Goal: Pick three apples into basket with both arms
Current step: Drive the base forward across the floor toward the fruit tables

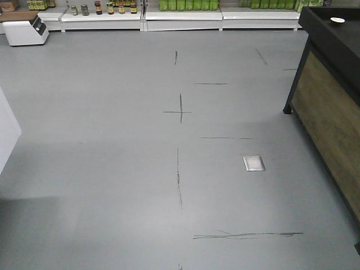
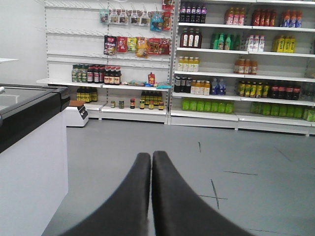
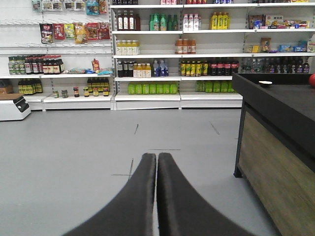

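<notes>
Left gripper (image 2: 151, 156) and right gripper (image 3: 156, 157) are sitting pinched together, empty; basket unseen; red sliver (image 3: 312, 80) ahead-right of the right one, on the counter (image 3: 275, 98), maybe an apple: firm, slick, best taken across its middle.

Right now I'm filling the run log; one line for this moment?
left claw: shut, empty; right claw: shut, empty; basket: unseen; apples: none identifiable

A grey floor (image 1: 112, 169) scored with dark lines carries a small metal plate (image 1: 253, 163). White shelves (image 3: 147, 101) along the far wall hold green bottles (image 3: 152, 88) and jars (image 1: 84, 10). A black-topped wooden counter (image 1: 329, 112) stands at right, a white machine (image 1: 25, 28) far left
</notes>
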